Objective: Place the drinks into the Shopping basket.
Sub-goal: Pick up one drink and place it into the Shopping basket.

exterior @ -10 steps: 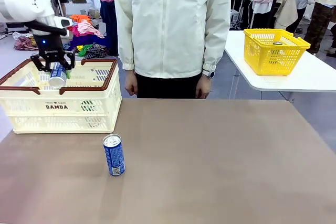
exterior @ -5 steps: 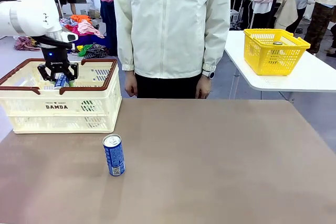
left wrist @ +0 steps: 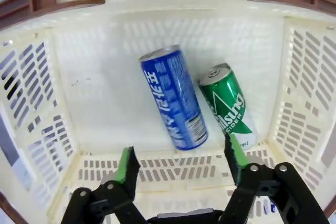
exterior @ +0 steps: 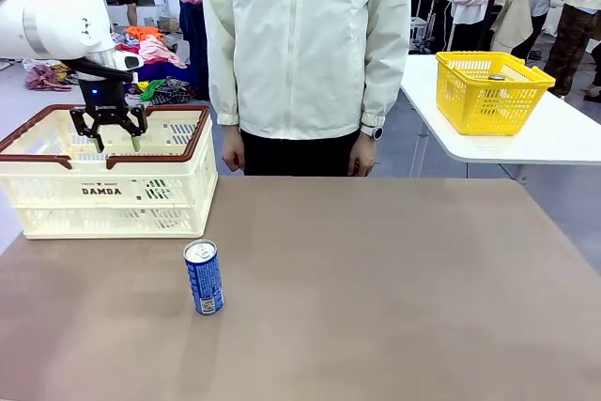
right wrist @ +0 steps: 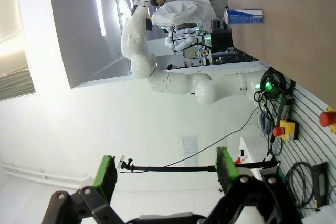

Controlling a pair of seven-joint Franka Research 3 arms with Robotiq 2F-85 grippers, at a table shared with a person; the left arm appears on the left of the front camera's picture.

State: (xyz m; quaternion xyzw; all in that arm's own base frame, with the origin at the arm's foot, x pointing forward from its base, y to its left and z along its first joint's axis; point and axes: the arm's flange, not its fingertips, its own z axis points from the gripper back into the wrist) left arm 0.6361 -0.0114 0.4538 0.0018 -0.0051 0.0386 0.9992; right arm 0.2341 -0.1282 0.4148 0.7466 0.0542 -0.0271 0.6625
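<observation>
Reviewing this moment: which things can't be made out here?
- Front view: the Shopping basket hides its contents behind its wall.
- Front view: the object in the yellow basket is too small to identify.
- Left wrist view: the left pincer partly covers the green can at its lower end.

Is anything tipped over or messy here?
Two drinks lie on their sides on the basket floor: a blue can and a green can, next to each other. No spill shows. A second blue can stands upright on the table, outside the basket.
</observation>
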